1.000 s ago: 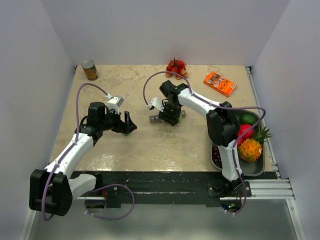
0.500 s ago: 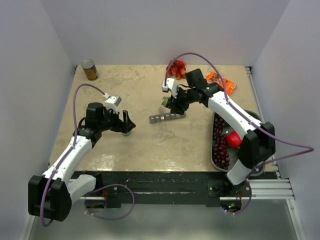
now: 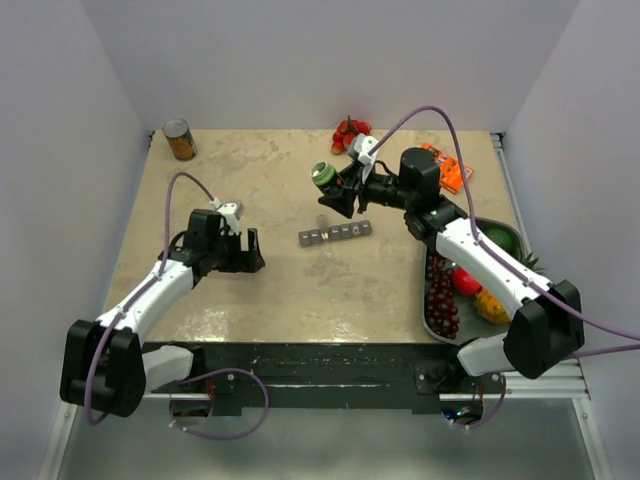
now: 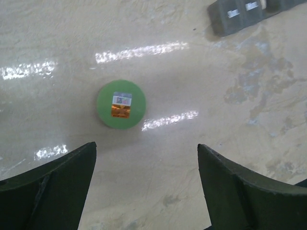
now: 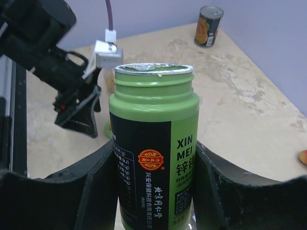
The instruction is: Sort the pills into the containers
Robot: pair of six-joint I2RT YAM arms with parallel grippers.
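Note:
The dark-grey strip of containers (image 3: 335, 233) lies flat mid-table; its end shows in the left wrist view (image 4: 240, 14). My right gripper (image 3: 337, 190) is shut on the green bottle (image 3: 323, 176) and holds it upright above the table, behind the strip. In the right wrist view the bottle (image 5: 153, 143) has no cap and torn foil rings its open mouth, with my gripper (image 5: 153, 165) clamped on both sides. My left gripper (image 3: 252, 252) is open and empty, low over the table, left of the strip. The green cap (image 4: 121, 104) lies on the table just ahead of its fingers (image 4: 146, 151). Pale pills show in the strip's open container.
An orange-labelled tin can (image 3: 180, 139) stands at the back left. Red fruit (image 3: 350, 133) and an orange box (image 3: 440, 167) lie along the back. Dark grapes (image 3: 438, 302) and other fruit fill a tray at the right edge.
My right arm has lifted the bottle away from the strip, back and left, and turned it upright. My left gripper has come down closer to the cap.

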